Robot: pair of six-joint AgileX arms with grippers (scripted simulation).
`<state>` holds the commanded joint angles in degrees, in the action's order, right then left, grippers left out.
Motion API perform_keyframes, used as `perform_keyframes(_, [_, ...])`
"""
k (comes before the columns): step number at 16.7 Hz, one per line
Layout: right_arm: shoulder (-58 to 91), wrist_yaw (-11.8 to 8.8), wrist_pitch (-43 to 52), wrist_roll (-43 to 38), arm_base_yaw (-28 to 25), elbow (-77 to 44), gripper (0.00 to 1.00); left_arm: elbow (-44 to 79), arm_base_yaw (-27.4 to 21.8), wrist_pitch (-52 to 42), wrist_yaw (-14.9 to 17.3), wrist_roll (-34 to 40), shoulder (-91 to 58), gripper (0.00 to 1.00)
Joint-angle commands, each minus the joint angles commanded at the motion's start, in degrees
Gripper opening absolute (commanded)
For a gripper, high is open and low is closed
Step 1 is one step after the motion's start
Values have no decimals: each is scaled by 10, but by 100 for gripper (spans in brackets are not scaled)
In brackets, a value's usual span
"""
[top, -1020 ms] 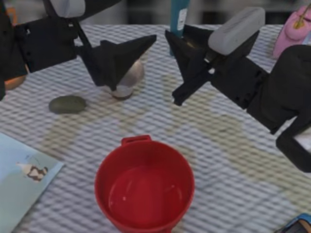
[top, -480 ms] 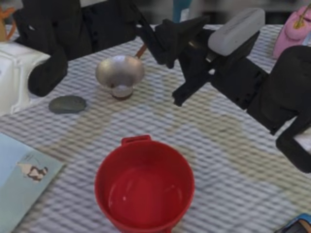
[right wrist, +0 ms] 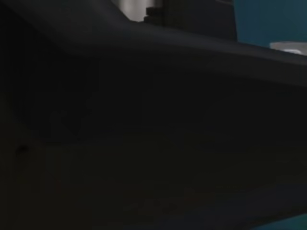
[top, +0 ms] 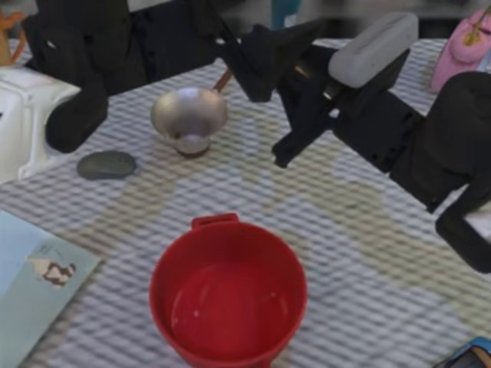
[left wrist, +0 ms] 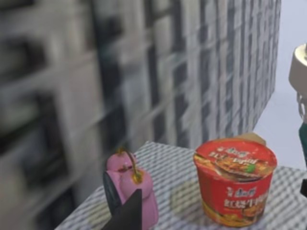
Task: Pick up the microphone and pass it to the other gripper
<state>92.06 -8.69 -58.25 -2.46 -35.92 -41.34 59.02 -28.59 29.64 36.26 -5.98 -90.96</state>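
Observation:
The microphone (top: 281, 11) stands upright in the air at the back middle, and only a bit of its teal handle shows past the black claws. The left wrist view catches its whitish head (left wrist: 300, 69) over the teal handle at the picture's edge. My right gripper (top: 288, 107), the one with the pale grey block, is shut on the handle. My left gripper (top: 285, 65) reaches across from the left and hangs open right against it, with one finger (left wrist: 128, 215) showing. The right wrist view is dark, apart from a teal patch (right wrist: 268, 21).
A silver bowl (top: 189, 115) and a grey-green pebble (top: 106, 165) lie back left. A red pot (top: 228, 295) stands front centre and a pale blue card (top: 31, 299) front left. A pink bag (top: 464, 46) and a noodle cup (left wrist: 235, 179) stand back right.
My left arm has swung from over the silver bowl to the right, up to the right gripper, uncovering the bowl; in the last half second it only crept closer. The right arm held still.

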Motion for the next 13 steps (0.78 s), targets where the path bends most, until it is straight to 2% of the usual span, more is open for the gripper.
perform_keyframes(8, [0, 0, 0, 0, 0, 0, 0, 0, 0, 0, 0, 0, 0, 2])
perform_keyframes(13, [0, 0, 0, 0, 0, 0, 0, 0, 0, 0, 0, 0, 0, 0])
